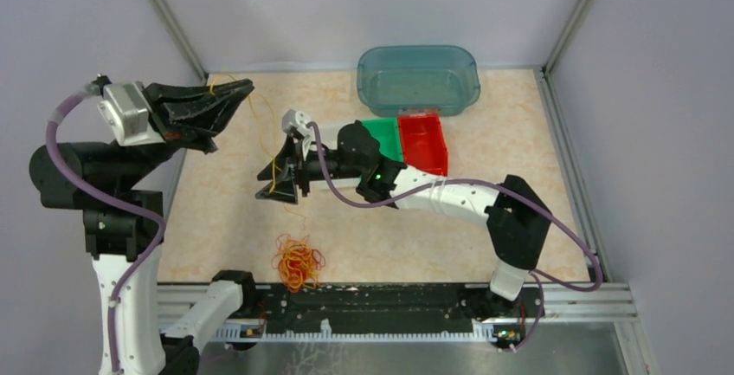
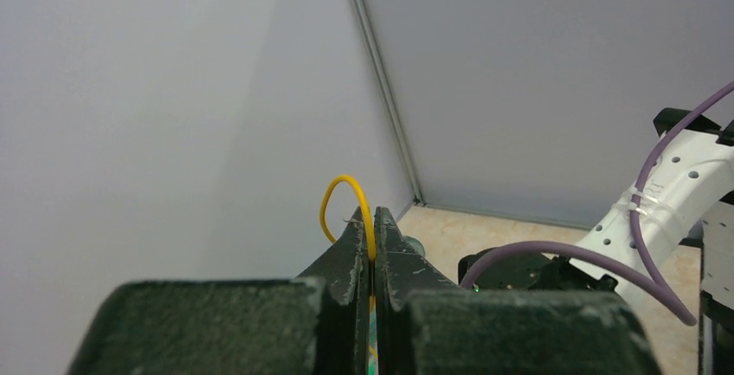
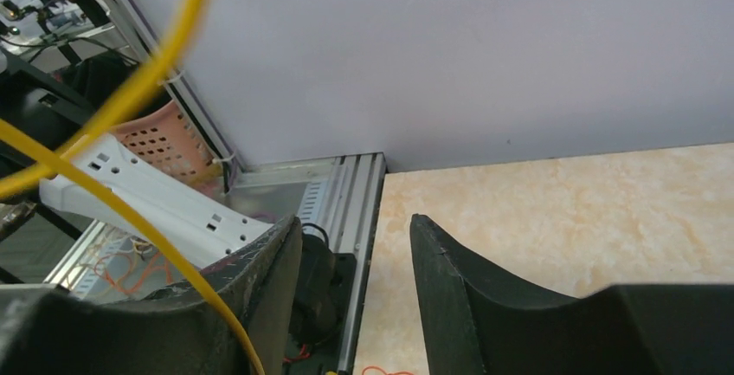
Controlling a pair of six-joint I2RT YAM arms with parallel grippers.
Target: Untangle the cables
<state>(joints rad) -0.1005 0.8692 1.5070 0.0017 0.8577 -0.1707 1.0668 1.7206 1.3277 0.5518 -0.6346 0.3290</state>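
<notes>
Your left end effector [image 2: 373,226] pinches one yellow wire [image 2: 344,183] up high, so centre that strand between the parted jaws of the right end effector [image 3: 355,221] before closing, well clear of the cables [image 1: 299,262] clumped near the table [image 1: 415,236] front edge.
</notes>
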